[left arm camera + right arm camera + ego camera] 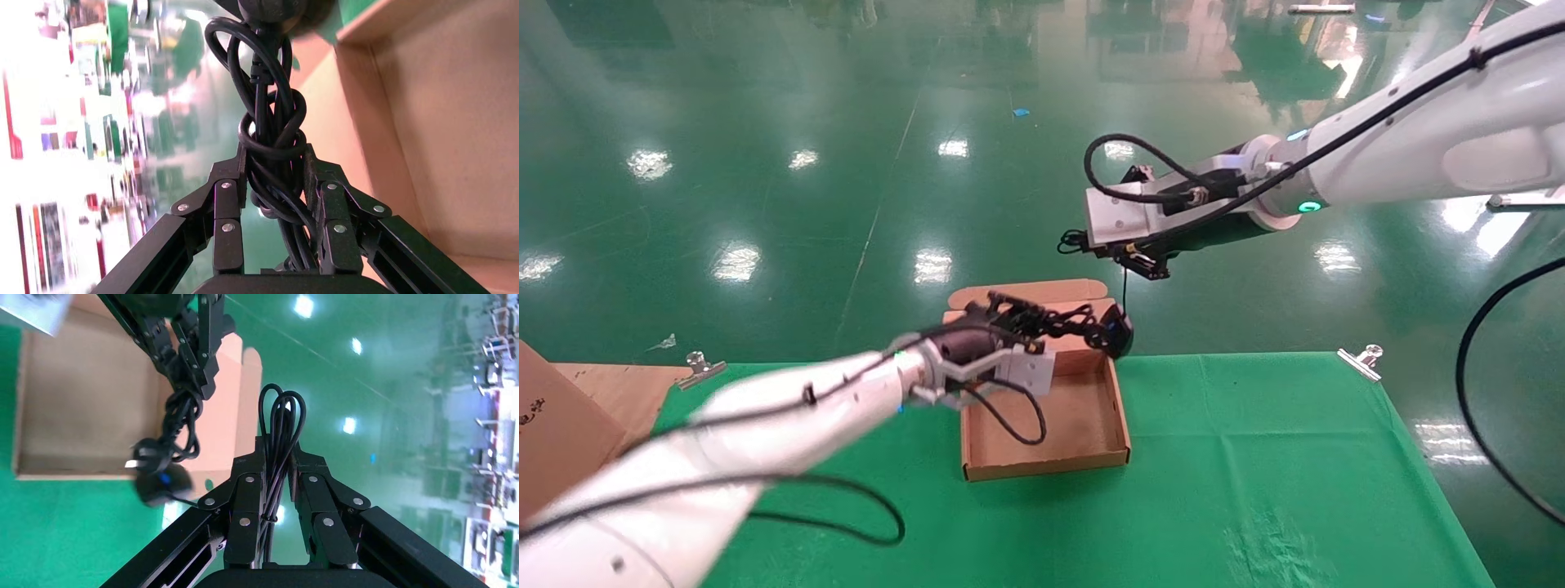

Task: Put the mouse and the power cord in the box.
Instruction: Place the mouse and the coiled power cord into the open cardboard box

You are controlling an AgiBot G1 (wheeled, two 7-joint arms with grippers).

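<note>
Nearest the robot, the table [1254, 457] lies under a green cloth, with a metal clip [1362, 359] on its far right edge and another clip [700, 366] on the far left. At the left edge a brown carton [552, 425] shows partly.

The box [1083, 454] sits open on the cloth, just left of the middle and towards the far edge, its lid [1042, 292] folded back beyond the table. Its floor shows bare cardboard.

The left arm reaches in from the near left, and the left gripper [1083, 325] hangs over the box's far part. Its fingers [227, 205] are closed on the cord [272, 141], a tied black bundle clamped between the pads, as the left wrist view shows. The plug [145, 454] ends the bundle past the fingertips, near the box's far right corner.

The mouse [1121, 333] hangs in the air just beside that plug, at the box's far right corner and above the table's far edge. In the right wrist view its blue spot shows, and the plug overlaps it; whether the two touch, I cannot tell. Its thin cable [1124, 287] runs straight up from it.

Farther off and higher, the right gripper [1147, 265] is held over the green floor [764, 163] beyond the table. Its fingers [245, 496] are pinched on loops of that thin cable, so the mouse dangles below it
</note>
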